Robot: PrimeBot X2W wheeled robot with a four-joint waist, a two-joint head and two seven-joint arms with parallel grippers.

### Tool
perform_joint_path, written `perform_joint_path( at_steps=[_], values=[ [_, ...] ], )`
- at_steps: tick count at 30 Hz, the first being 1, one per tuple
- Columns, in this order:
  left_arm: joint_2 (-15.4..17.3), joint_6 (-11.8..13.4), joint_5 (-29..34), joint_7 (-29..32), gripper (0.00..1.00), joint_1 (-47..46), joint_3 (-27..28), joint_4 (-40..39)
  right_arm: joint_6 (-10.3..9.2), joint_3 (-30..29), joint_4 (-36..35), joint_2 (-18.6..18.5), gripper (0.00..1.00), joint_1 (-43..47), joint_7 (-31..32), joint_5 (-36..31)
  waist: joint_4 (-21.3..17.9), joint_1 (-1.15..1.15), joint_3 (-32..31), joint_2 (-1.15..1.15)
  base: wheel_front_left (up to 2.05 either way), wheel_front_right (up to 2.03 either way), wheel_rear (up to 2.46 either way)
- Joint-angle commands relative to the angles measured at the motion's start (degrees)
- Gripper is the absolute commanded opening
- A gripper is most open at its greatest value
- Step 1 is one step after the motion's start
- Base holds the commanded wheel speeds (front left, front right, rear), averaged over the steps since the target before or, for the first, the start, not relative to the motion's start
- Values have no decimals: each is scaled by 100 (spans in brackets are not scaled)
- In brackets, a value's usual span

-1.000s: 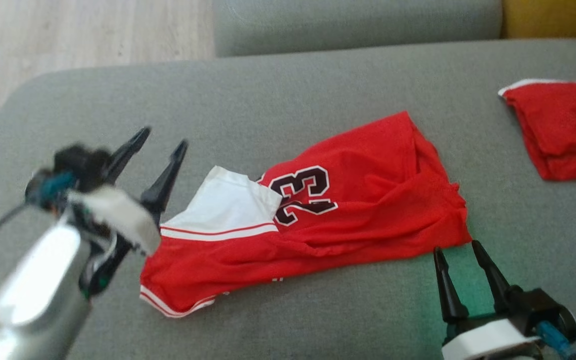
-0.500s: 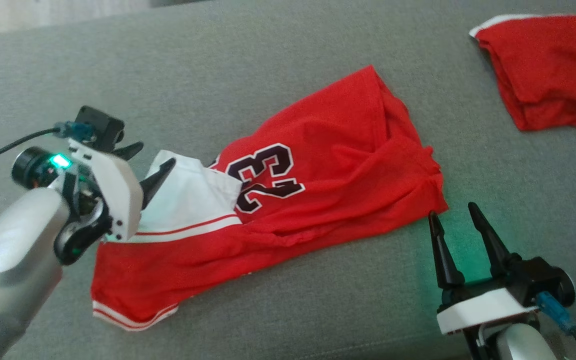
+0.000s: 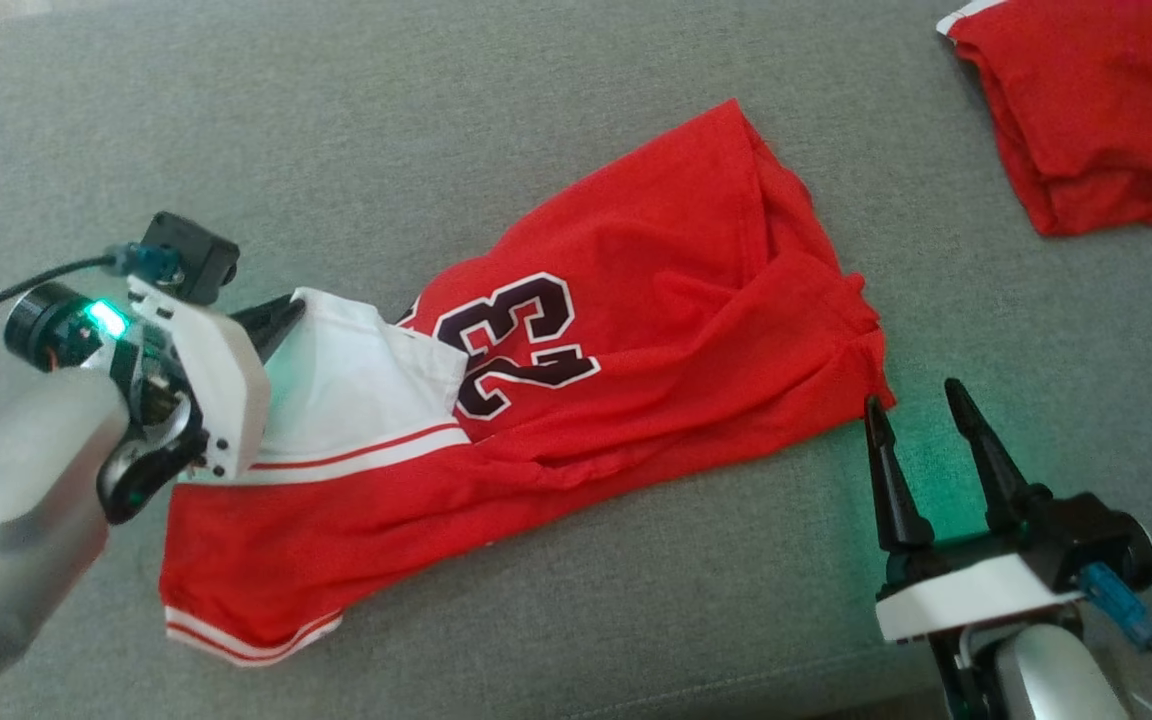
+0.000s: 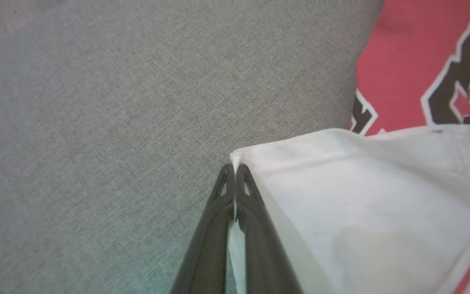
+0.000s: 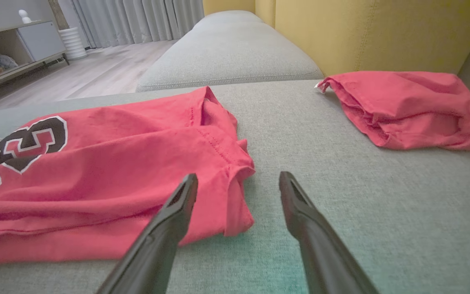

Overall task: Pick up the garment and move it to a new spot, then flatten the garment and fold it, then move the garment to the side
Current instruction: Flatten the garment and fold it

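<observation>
Fingers first: my left fingers (image 4: 235, 192) are pinched tight on a corner of white cloth, while my right fingers (image 3: 888, 480) stand spread with nothing between them but air and a bit of red hem.

Everything rests on the grey sofa seat (image 3: 536, 120). The garment (image 3: 656, 330), a red jersey with a dark 23, lies rumpled and slantwise across the middle of it, creased and doubled over along its near edge. A second red cloth (image 3: 1086, 120) sits bunched at the far right, well apart from it. At the jersey's left end the white panel (image 3: 356, 390) is turned up over the red, and that panel's outer corner is what my left fingers hold.

I judge this to be the pick-up step, half made: one end is gripped, the other is not. From my right wrist, the jersey's near right corner (image 5: 239, 204) lies just ahead, partly between the spread fingers and closer to one of them. The next move, I think, calls for easing the right fingers onto that corner, closing through all its layers, then raising both ends together so the cloth hangs level instead of dragging.
</observation>
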Motion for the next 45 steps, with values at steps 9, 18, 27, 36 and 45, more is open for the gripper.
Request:
perform_joint_path(
  at_steps=[9,18,27,36,45],
  values=[
    [317,10,-125,-989,0,-601,-96,-25,37,53,8,-236,100,-341,-22,180,306,-1,-351,0,0,0,0],
    [678,37,-91,-1811,0,-566,18,-143,37,353,698,-929,100,-297,-22,575,701,-1,-762,0,0,0,0],
    [1119,290,-89,-1963,0,-405,119,-574,37,757,957,-1183,100,-153,-22,1069,951,-1,-910,0,0,0,0],
    [1311,467,-112,-2019,0,-351,184,-908,37,1077,1064,-1437,100,-594,-22,1253,1067,-1,-844,0,0,0,0],
    [1374,531,-71,-1941,0,-423,174,-1145,37,1442,1676,-1630,100,-1640,134,1741,1139,-1,-640,0,0,0,0]
  ],
)
